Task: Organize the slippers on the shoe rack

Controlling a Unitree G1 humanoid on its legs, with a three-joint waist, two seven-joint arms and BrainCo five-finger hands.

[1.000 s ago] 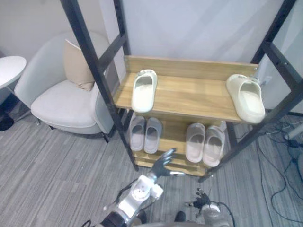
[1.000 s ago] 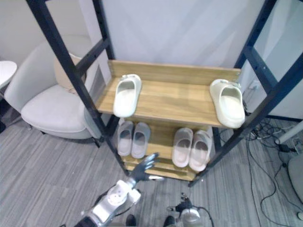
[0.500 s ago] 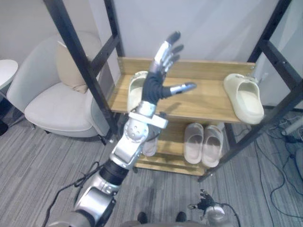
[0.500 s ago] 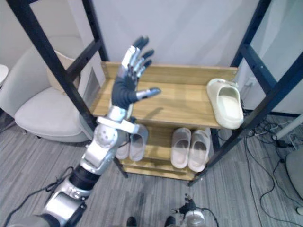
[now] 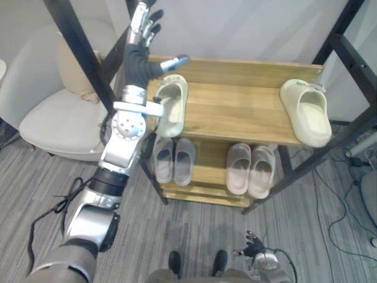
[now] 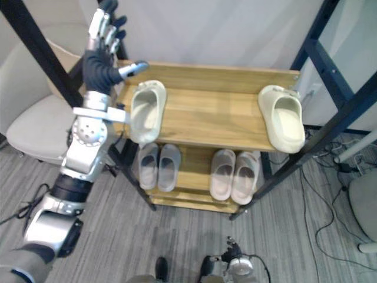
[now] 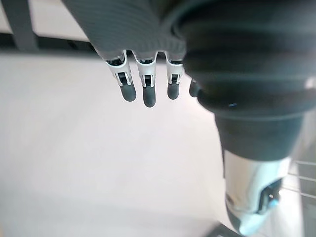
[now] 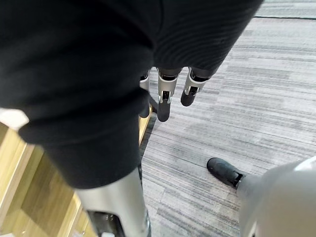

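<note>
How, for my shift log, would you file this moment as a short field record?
top shelf: left cream slipper and right cream slipper, at opposite ends
lower shelf: grey pair and beige pair, each side by side
left hand: raised near the left cream slipper, fingers spread, holding nothing
right hand: low by the floor, fingers relaxed, empty
surroundings: armchair left of the shelves

Your head's two eyes share the shoe rack (image 5: 235, 112) from above; close wrist cameras face wall (image 7: 74, 148), left, and floor (image 8: 222, 123), right.
</note>
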